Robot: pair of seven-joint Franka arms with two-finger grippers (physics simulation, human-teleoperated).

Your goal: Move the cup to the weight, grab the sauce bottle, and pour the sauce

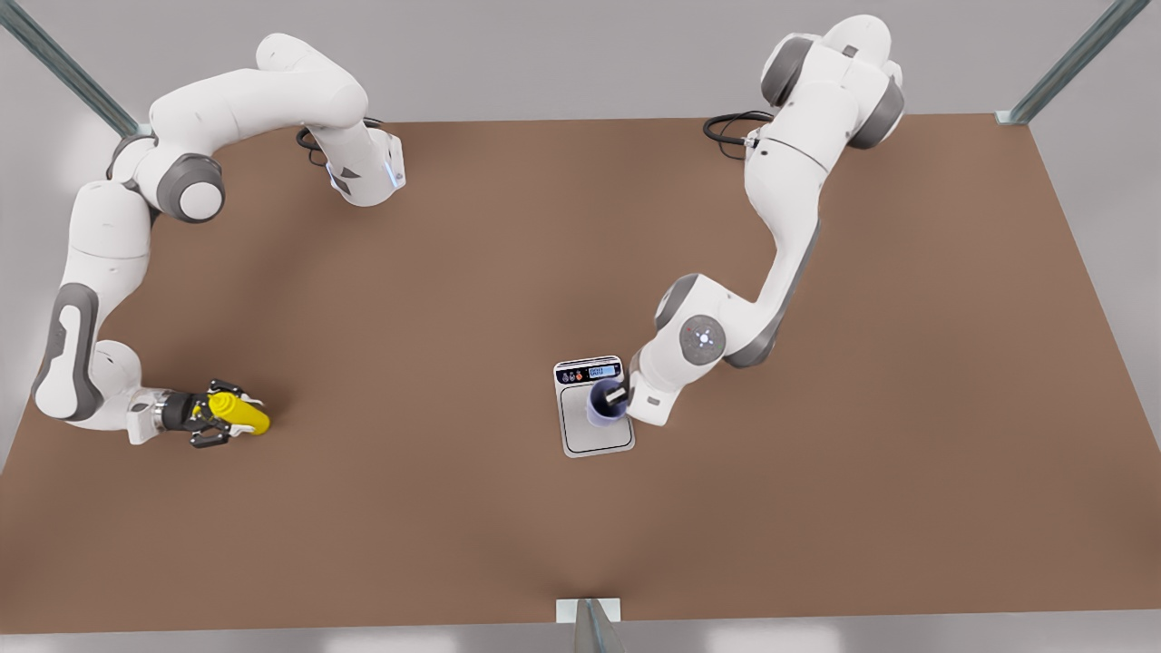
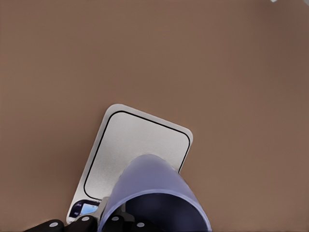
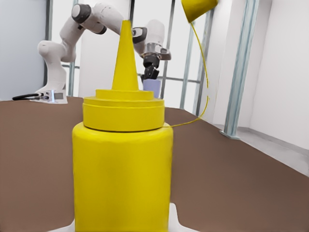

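The lavender cup (image 1: 603, 404) is over the weight (image 1: 594, 435), a silver scale with a blue display, near its display end. My left gripper (image 1: 616, 397), at the front view's right, is shut on the cup's rim. In the left wrist view the cup (image 2: 154, 193) is close up above the scale's platform (image 2: 135, 145); whether it rests on it I cannot tell. The yellow sauce bottle (image 1: 241, 414) stands at the front view's left, between the spread fingers of my open right gripper (image 1: 232, 415). The bottle (image 3: 123, 164) stands upright in the right wrist view.
The brown table (image 1: 435, 299) is bare between the bottle and the scale. The bottle's yellow cap (image 3: 198, 9) dangles on a thin tether. Metal frame posts (image 1: 1070, 63) stand at the table's corners. The left arm holding the cup (image 3: 152, 87) shows far off.
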